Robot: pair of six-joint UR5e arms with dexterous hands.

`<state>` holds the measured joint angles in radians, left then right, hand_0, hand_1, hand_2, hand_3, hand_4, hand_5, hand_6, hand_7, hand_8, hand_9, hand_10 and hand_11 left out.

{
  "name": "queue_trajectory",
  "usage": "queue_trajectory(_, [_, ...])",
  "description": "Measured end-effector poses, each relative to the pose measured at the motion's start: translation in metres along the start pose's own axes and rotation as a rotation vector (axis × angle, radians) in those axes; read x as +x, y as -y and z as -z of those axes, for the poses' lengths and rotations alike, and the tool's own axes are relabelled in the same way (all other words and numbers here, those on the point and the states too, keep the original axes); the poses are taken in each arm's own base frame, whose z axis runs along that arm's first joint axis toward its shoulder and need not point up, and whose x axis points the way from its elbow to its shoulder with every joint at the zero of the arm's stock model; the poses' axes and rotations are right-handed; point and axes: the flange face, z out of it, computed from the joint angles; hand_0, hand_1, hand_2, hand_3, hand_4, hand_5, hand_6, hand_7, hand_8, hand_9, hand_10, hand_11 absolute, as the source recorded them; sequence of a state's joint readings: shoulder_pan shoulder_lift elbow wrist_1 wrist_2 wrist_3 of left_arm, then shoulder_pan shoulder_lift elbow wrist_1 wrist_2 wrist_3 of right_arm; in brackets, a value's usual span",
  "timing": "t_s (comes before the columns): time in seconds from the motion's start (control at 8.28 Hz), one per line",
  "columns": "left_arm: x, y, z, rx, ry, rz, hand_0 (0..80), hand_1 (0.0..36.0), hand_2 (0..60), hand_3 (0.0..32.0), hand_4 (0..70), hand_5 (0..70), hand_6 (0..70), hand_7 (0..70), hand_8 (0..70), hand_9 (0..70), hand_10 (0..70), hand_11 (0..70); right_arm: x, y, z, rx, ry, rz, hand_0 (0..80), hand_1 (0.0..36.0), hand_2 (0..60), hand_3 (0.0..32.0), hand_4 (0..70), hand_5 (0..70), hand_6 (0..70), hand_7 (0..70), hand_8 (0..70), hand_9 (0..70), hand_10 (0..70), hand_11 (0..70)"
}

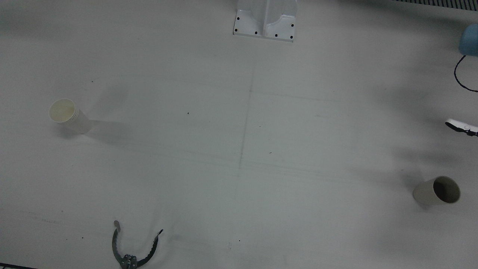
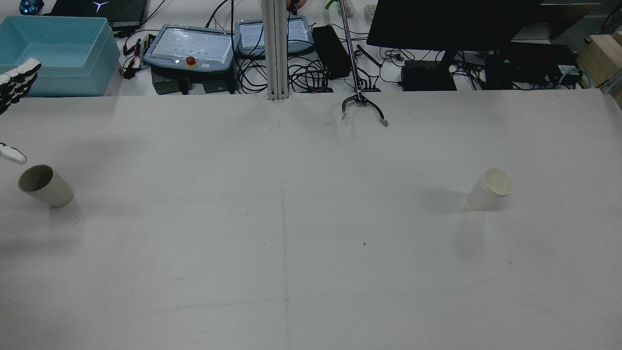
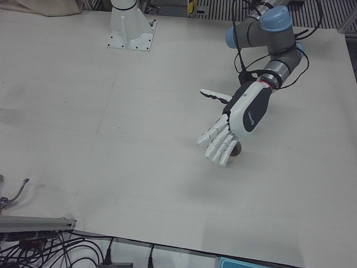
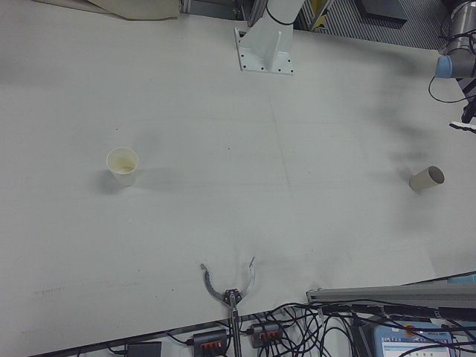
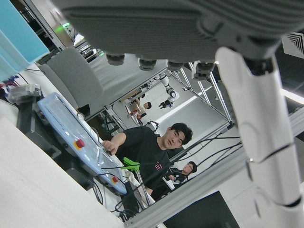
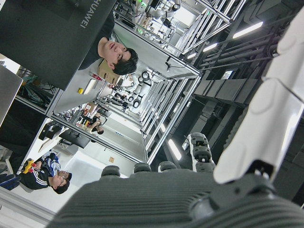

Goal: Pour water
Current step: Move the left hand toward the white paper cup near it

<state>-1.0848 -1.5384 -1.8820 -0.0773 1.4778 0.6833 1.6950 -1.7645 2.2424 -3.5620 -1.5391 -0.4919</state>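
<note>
The left hand (image 3: 237,120) hovers with fingers spread wide over the grey cup (image 1: 437,191), holding nothing. The white cup stack (image 1: 69,115) stands at 9 o'clock of the table (image 1: 239,149). I cannot tell the right hand's (image 6: 266,123) fingers.

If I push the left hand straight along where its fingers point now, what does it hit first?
Probably nothing on the table. In the left-front view the open left hand points about level with its fingers well above the cup; so it should stay clear of the cup and the table top.
</note>
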Motion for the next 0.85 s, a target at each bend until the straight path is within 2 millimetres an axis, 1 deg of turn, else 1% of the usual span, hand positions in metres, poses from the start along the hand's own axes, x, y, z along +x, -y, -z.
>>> queue_trajectory(0.12, [-0.021,0.032,0.018,0.040,-0.003,-0.002,53.0,15.7,0.5,10.4,5.4,3.6,0.0,0.0,1.7,3.5,0.0,0.0,0.001,0.000,0.000,-0.002,-0.005,0.007,46.8,10.9,1.7,8.0,2.8,7.9,0.0,0.0,0.0,0.0,0.0,0.0])
queue_trajectory(0.24, [-0.043,0.064,0.036,0.067,0.003,-0.002,52.3,15.0,0.8,10.2,5.6,3.8,0.0,0.0,1.7,3.7,0.0,0.0,0.001,-0.001,0.000,-0.004,-0.009,0.012,46.9,10.9,1.8,8.0,3.6,8.1,0.0,0.6,0.0,0.0,0.0,0.0])
queue_trajectory(0.36, [-0.069,0.099,0.055,0.086,0.011,-0.004,53.0,16.4,4.0,10.0,6.0,4.0,0.0,0.0,1.5,3.8,0.0,0.0,0.002,-0.001,0.000,-0.004,-0.011,0.018,47.0,11.0,1.8,8.0,3.9,8.3,0.0,0.8,0.0,0.0,0.0,0.0])
queue_trajectory(0.48, [-0.085,0.119,0.067,0.089,0.014,-0.009,52.0,15.4,3.8,9.8,6.1,4.8,0.0,0.0,1.4,3.7,0.0,0.0,0.002,-0.001,-0.001,-0.006,-0.013,0.025,47.1,11.0,2.0,8.2,4.6,8.6,0.0,1.7,0.0,0.0,0.0,0.0])
queue_trajectory(0.6, [-0.099,0.131,0.074,0.079,0.015,-0.021,51.7,14.9,3.4,9.8,6.1,5.0,0.0,0.0,1.0,2.8,0.0,0.0,0.003,-0.002,-0.002,-0.008,-0.014,0.031,47.1,11.1,2.2,8.0,5.1,8.8,0.0,2.1,0.0,0.0,0.0,0.0])
queue_trajectory(0.72, [-0.113,0.136,0.078,0.062,0.022,-0.029,51.0,14.3,3.0,9.8,6.3,5.5,0.0,0.0,1.1,2.8,0.0,0.0,0.003,-0.003,-0.003,-0.009,-0.014,0.035,47.3,11.2,2.4,8.2,5.5,9.0,0.0,2.8,0.0,0.0,0.0,0.0])
queue_trajectory(0.85, [-0.127,0.136,0.079,0.038,0.027,-0.030,52.1,15.4,4.3,9.0,7.3,7.0,0.0,0.0,1.3,2.9,0.0,0.0,0.003,-0.003,-0.003,-0.010,-0.014,0.037,47.1,11.2,2.3,8.2,5.7,8.8,0.0,2.9,0.0,0.0,0.0,0.0])
